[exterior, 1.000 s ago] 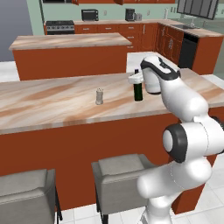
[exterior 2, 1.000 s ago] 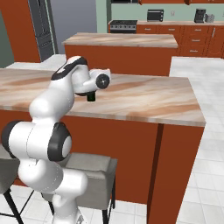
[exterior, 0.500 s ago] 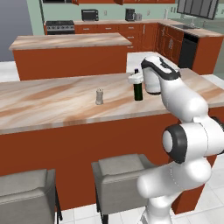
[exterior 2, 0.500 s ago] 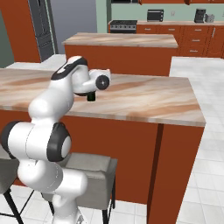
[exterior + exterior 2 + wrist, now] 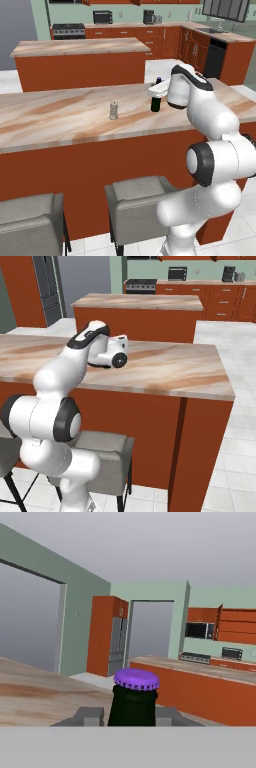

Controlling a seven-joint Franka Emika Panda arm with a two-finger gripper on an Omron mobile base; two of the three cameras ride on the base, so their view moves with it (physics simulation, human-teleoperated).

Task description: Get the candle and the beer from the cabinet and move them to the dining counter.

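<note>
The beer (image 5: 156, 103), a dark bottle with a purple cap (image 5: 136, 679), stands upright on the dining counter (image 5: 60, 117). My gripper (image 5: 156, 91) reaches in level from the right and is shut on its neck. In the hand view the bottle (image 5: 134, 704) fills the gap between the two fingertips (image 5: 89, 714). The candle (image 5: 114, 110), a small pale cylinder, stands on the same top a short way left of the bottle. From the right base camera my hand (image 5: 111, 351) covers the bottle. Far off, a reddish-brown wall cabinet (image 5: 239, 629) shows a door swung open.
Two grey stools (image 5: 137, 200) (image 5: 27, 220) stand in front of the counter's wooden base. A second island (image 5: 80, 47) runs parallel behind it. Stove, microwave and low cabinets line the back wall (image 5: 200, 281). The counter's right end (image 5: 220, 381) borders open tiled floor.
</note>
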